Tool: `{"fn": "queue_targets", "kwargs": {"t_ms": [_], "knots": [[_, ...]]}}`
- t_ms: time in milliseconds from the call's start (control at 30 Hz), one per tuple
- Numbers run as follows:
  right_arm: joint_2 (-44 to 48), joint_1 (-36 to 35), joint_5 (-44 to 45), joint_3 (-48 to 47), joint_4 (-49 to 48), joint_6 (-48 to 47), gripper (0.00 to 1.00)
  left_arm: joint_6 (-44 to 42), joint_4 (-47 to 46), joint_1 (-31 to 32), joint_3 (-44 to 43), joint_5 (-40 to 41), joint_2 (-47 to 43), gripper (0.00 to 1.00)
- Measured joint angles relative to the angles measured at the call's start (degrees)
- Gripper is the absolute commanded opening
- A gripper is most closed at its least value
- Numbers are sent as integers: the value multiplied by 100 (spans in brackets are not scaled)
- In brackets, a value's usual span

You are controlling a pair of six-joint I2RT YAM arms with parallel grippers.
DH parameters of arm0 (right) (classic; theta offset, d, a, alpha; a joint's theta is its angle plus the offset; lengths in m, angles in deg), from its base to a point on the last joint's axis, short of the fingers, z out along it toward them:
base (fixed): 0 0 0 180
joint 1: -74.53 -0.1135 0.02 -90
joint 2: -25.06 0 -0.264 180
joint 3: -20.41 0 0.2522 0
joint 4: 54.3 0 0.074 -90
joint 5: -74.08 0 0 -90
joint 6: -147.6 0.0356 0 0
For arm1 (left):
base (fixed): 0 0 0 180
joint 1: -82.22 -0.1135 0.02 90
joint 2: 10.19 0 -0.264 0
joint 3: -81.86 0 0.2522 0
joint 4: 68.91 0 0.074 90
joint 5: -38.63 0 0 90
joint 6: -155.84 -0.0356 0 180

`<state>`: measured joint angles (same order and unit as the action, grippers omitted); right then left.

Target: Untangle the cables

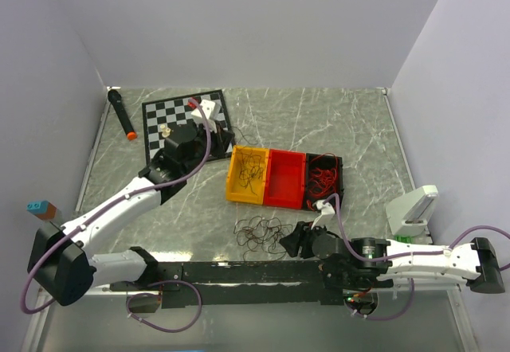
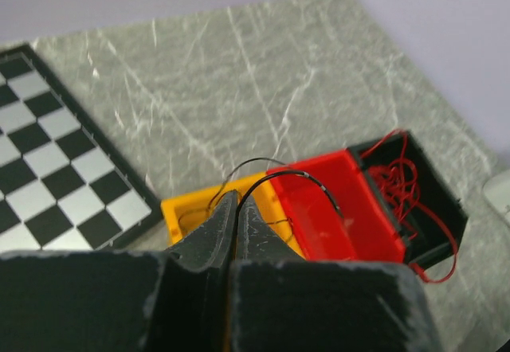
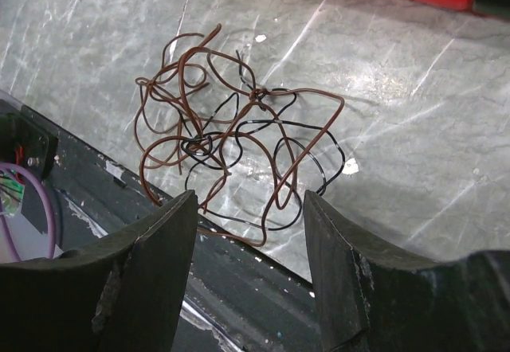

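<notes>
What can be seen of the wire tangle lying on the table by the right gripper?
The wire tangle is a loose clump of thin reddish-brown and black wires, curly and interlooped, lying flat on the marbled table. Its near loops lie between the jaws of the open right gripper; contact is unclear.

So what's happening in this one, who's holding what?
The left gripper is shut on a thin black wire, holding it up over the yellow bin, which has black wires lying in it. The black bin holds red wires; the red bin between them looks empty. The right gripper is open and holds nothing, poised at the near edge of a loose tangle of reddish-brown and black wires on the table.
</notes>
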<state>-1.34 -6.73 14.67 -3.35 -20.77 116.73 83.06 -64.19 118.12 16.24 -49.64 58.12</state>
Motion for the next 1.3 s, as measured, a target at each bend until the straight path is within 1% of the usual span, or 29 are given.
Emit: {"fn": "queue_targets", "kwargs": {"t_ms": [167,333,433,567,733,833,967,1133,1300], "knots": [[7,0,-7,7,2,7,63,-44,79,-9,275,26,-37,1],[7,0,-7,9,-4,48,62,-175,74,-9,262,175,-4,1],[7,0,-7,22,-11,83,63,-348,66,35,168,317,162,1],[7,0,-2,28,-26,92,63,-612,-85,155,35,365,544,1],[125,0,2,74,-66,103,63,-975,-214,205,-199,35,1366,1],[223,0,7,111,-57,107,63,-1121,-122,232,-348,-48,1683,1],[431,0,33,114,2,125,63,-1342,46,317,-367,-33,1891,1],[761,0,109,136,129,125,63,-1786,116,472,-376,-20,2291,1],[846,0,208,133,389,127,64,-2094,321,575,-411,-9,2750,1]]}}
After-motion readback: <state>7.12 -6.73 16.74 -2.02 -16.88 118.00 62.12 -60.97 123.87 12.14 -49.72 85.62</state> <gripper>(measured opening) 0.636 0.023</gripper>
